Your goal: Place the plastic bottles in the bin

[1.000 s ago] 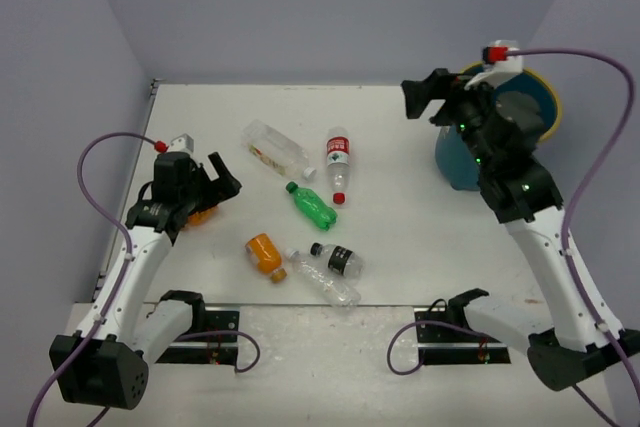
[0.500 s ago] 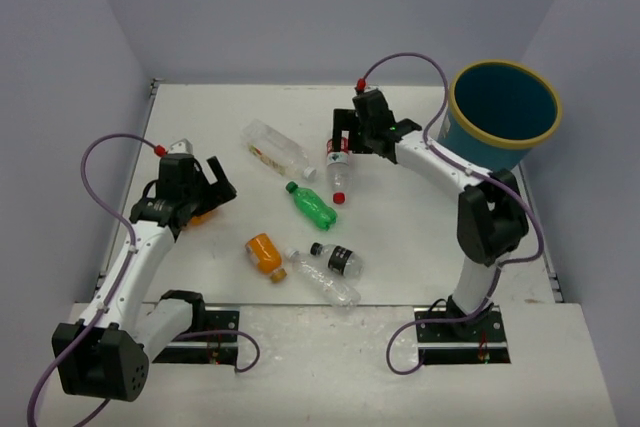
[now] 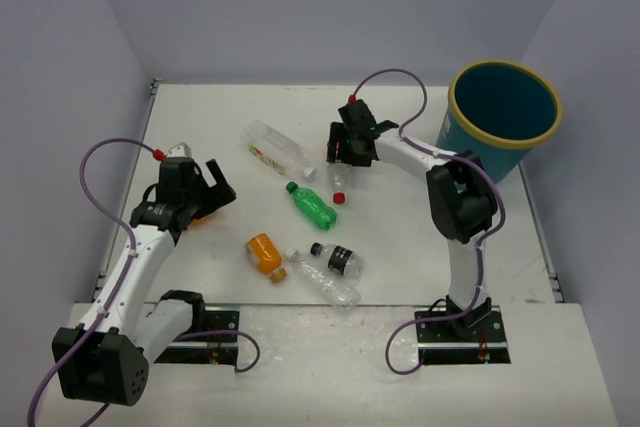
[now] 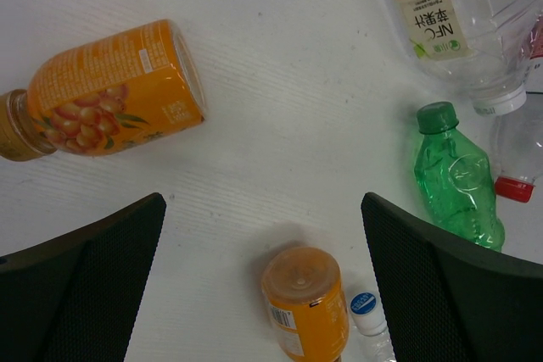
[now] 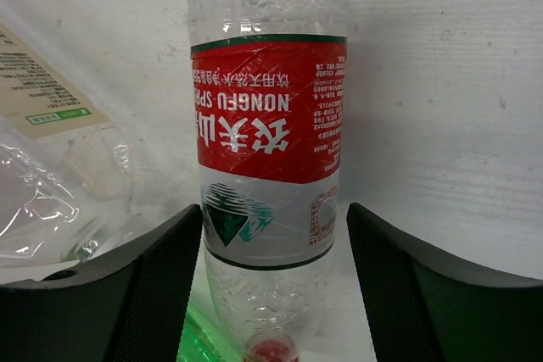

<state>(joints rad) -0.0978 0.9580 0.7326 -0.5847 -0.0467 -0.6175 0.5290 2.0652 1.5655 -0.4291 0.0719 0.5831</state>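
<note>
Fingers (image 5: 102,294) of your right gripper (image 5: 275,209), back from the bin (image 3: 452,112), now straddle the red-labelled bottle (image 5: 270,142), grip unclear; left gripper (image 4: 263,235) gapes wide.

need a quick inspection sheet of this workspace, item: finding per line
surface: white table, no spills seen
job's things: seven plastic bottles visible, all lying down; bin upright at far right, no bottle visible inside
clutter: nothing seen
hands: left hand open above an orange bottle; right hand straddles the red-label bottle, grip unclear
cables: purple cable loops over each arm, off the bottles
surroundings: lavender walls on three sides
</note>
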